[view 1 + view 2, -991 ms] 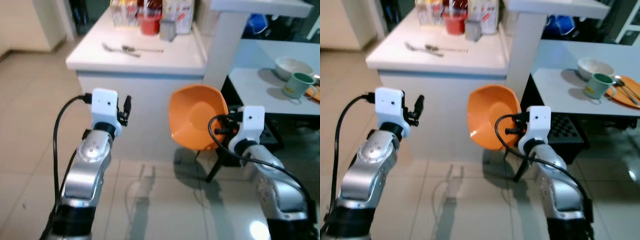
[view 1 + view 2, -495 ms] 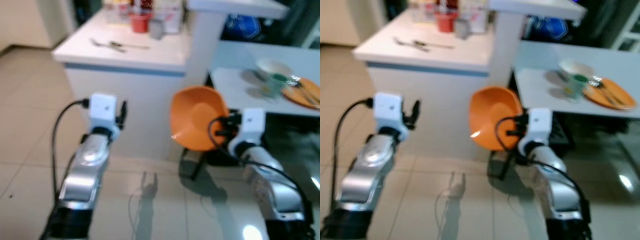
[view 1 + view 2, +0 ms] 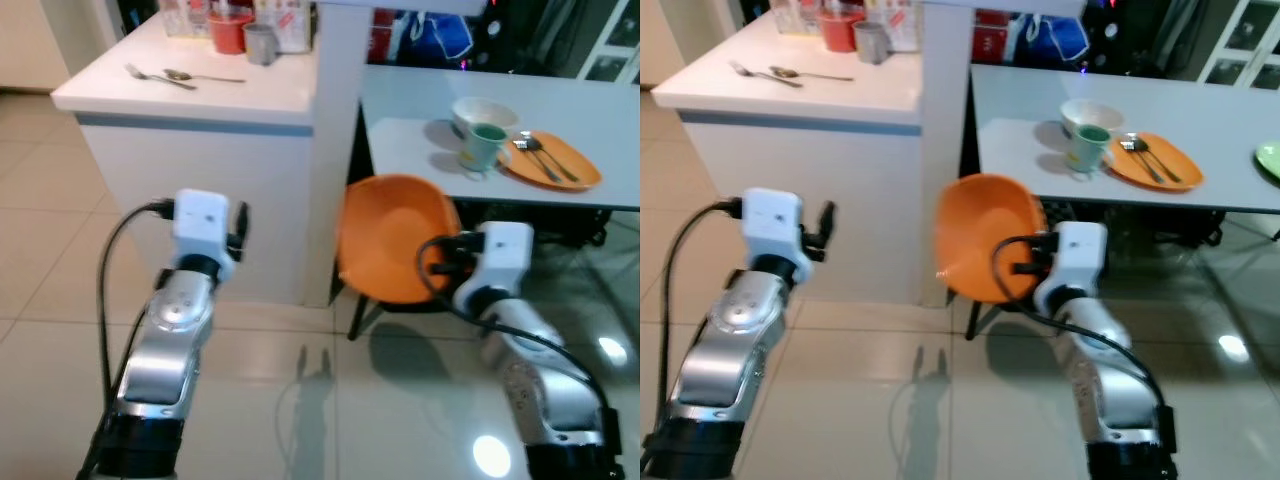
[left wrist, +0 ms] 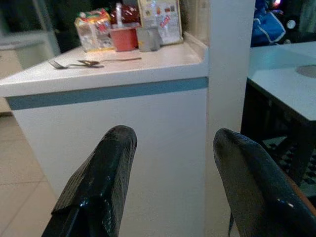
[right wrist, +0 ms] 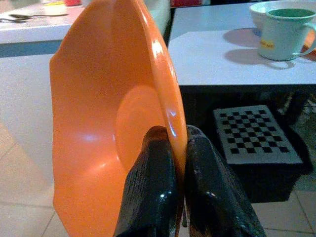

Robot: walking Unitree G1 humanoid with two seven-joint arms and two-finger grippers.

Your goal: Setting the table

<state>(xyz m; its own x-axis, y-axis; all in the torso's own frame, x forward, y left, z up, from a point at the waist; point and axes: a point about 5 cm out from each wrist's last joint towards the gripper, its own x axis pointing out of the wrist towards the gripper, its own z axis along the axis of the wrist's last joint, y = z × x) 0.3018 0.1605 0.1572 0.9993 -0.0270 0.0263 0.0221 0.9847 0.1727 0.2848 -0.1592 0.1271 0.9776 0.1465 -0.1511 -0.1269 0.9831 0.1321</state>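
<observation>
Holding an orange bowl (image 3: 392,238) on edge in the right gripper (image 5: 177,148), in front of the grey table (image 3: 420,140).

Right gripper's two fingers are pinching the bowl's rim between them, the bowl's hollow facing the robot's left, and the bowl is hanging in front of the table's edge, near the white pillar (image 3: 335,120). On the table are sitting a white bowl (image 3: 484,113), a green mug (image 3: 482,146) just in front of it, and an orange plate (image 3: 555,160) carrying cutlery beside them. Left gripper (image 4: 173,187) is hovering in free air, fingers spread apart and gripping nothing, pointing at the white counter (image 3: 150,95). On the counter are lying a fork (image 3: 146,75) and spoon (image 3: 200,76), with a red cup (image 3: 227,33) and grey cup (image 3: 262,43) behind.
</observation>
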